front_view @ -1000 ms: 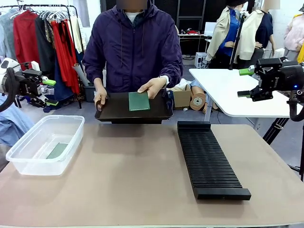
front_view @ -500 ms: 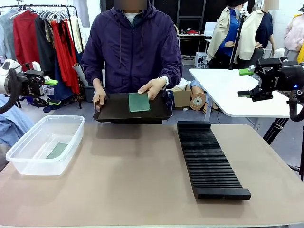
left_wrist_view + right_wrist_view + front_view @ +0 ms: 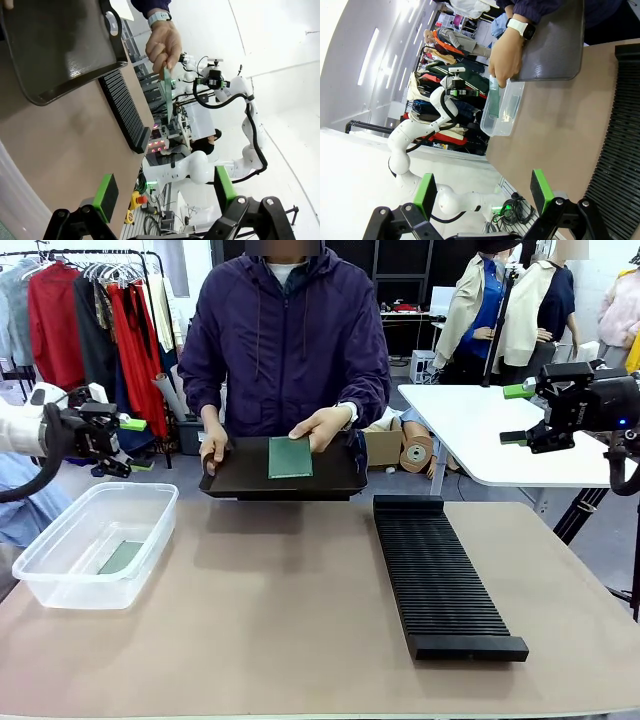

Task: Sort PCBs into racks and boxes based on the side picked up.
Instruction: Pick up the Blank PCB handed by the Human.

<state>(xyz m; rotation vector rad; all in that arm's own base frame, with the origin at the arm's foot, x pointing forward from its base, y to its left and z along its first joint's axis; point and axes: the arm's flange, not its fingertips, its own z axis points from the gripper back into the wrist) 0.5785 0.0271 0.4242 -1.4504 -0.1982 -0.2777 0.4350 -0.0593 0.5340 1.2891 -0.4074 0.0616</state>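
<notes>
left end effector (image 3: 133,444) and right end effector (image 3: 517,415) both gape; the board (image 3: 290,457) ahead looks light, stiff, thin: pinch its free edge.

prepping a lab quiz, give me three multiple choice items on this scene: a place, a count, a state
1. Where is the PCB nobody holds? A in the clear tub B in the rack C on the tray
2. How many PCBs show? A one B two C four
3. How is the left gripper? A open B shut on a PCB C shut on the tray
1 A, it lies on the tub's floor. 2 B, one in the tub, one in the person's hand. 3 A, its pads stand apart.
</notes>
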